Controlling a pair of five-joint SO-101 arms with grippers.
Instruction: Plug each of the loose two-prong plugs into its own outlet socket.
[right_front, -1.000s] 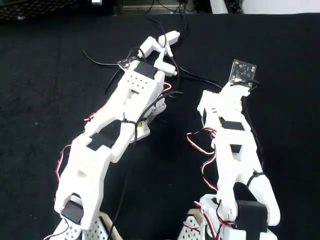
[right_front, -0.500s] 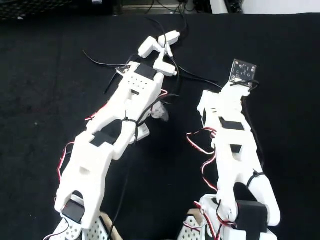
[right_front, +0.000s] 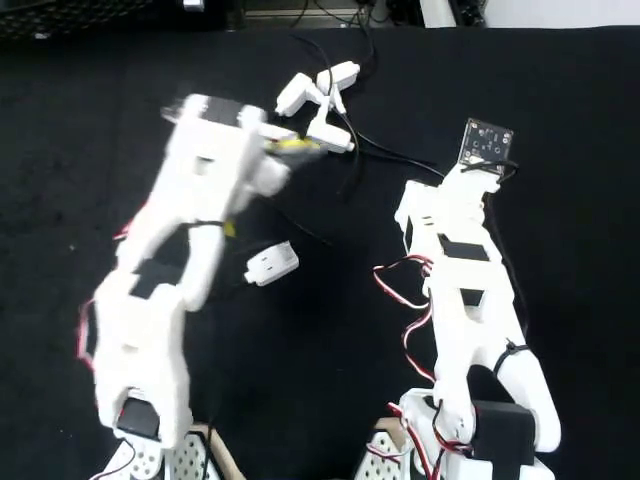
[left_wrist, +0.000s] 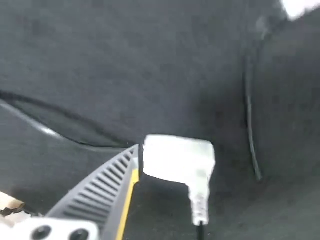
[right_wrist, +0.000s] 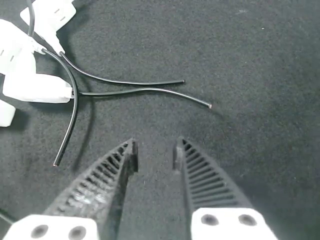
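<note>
No plug looked seated yet, by my read: white plugs and sockets sat bunched at 12 o'clock, and one loose socket lay near centre. Right gripper was slightly open and empty. Left gripper: open and empty. Since 0.5 s ago the left arm swung toward 10 o'clock, uncovering that socket; the right arm was unchanged.

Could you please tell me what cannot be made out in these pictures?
High view: the left arm is blurred, so whatever its tip meets near the plug cluster is unclear.
Left wrist view: the white connector is blurred; prongs or slots cannot be told.
Right wrist view: the plug cluster is cut by the picture's edge, so its count is uncertain.
</note>
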